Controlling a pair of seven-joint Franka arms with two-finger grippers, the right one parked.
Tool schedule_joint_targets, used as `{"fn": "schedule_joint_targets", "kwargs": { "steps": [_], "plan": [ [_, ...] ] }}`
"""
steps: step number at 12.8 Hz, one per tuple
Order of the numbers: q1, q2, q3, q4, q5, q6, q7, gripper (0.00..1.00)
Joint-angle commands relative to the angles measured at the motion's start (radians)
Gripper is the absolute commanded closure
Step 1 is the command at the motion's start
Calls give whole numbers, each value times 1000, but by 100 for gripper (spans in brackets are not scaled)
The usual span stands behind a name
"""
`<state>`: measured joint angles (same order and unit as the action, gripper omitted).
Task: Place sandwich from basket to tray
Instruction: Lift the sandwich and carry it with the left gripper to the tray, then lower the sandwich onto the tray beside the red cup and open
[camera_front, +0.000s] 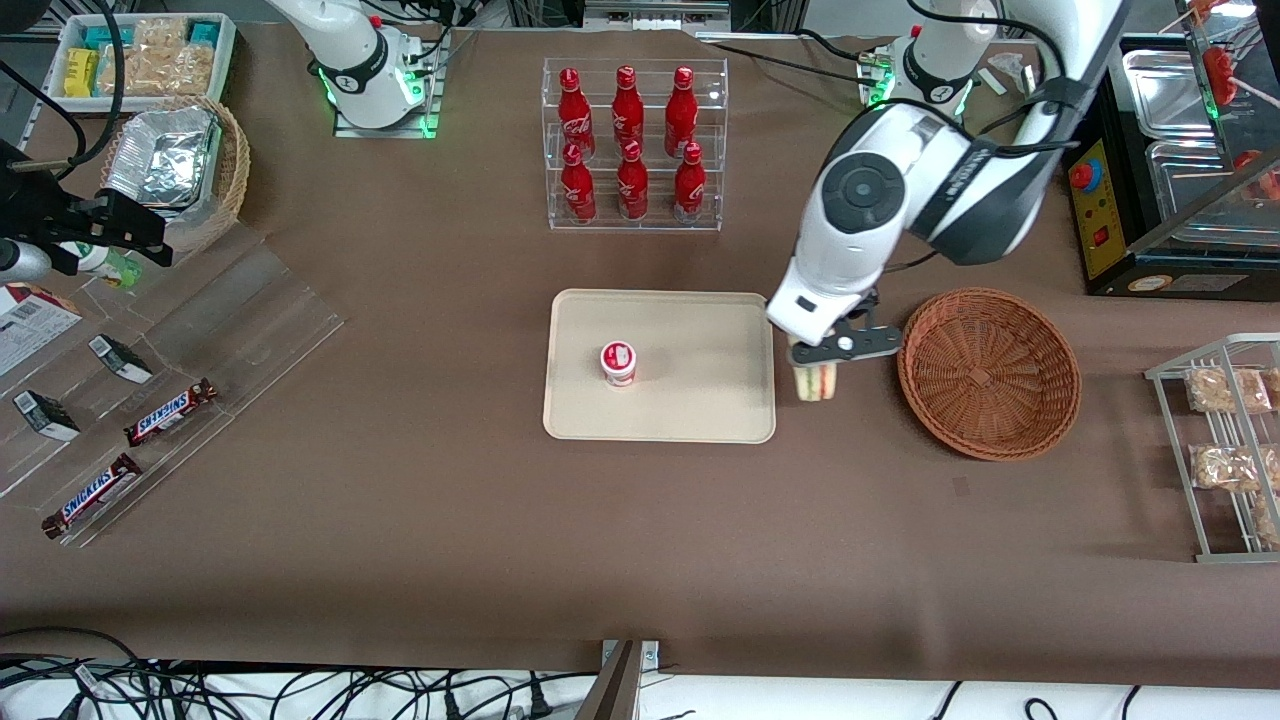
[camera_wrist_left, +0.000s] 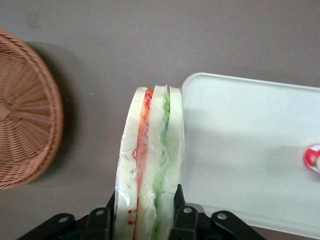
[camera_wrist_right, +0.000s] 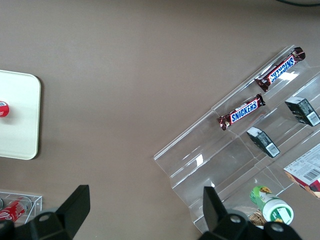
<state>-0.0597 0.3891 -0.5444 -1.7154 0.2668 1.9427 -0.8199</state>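
Observation:
My left gripper hangs over the gap between the tray and the basket, shut on the sandwich. The wrapped wedge, pale bread with red and green layers, points down toward the brown table. In the left wrist view the sandwich is clamped between the two black fingers, its edge just beside the tray's rim. The reddish-brown woven basket holds nothing. A small red-and-white cup stands on the cream tray.
A clear rack of red bottles stands farther from the front camera than the tray. A wire rack of bagged snacks lies toward the working arm's end. Clear shelves with chocolate bars and a foil-lined wicker basket lie toward the parked arm's end.

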Motion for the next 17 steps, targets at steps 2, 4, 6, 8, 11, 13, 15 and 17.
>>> {"fn": "schedule_joint_targets", "kwargs": {
  "steps": [2,4,6,8,11,13,15,17],
  "plan": [
    [-81,100,3,34,52,59,7,58],
    [-120,152,3,30,122,108,-80,58],
    [-141,200,3,28,199,137,-155,58],
    [-163,238,4,22,259,174,-221,58],
    [-175,283,3,23,353,194,-300,58],
    [-177,295,3,23,359,196,-304,58],
    [-181,295,1,23,365,196,-320,58],
    [-184,295,1,23,365,194,-323,58]
  ]
}}
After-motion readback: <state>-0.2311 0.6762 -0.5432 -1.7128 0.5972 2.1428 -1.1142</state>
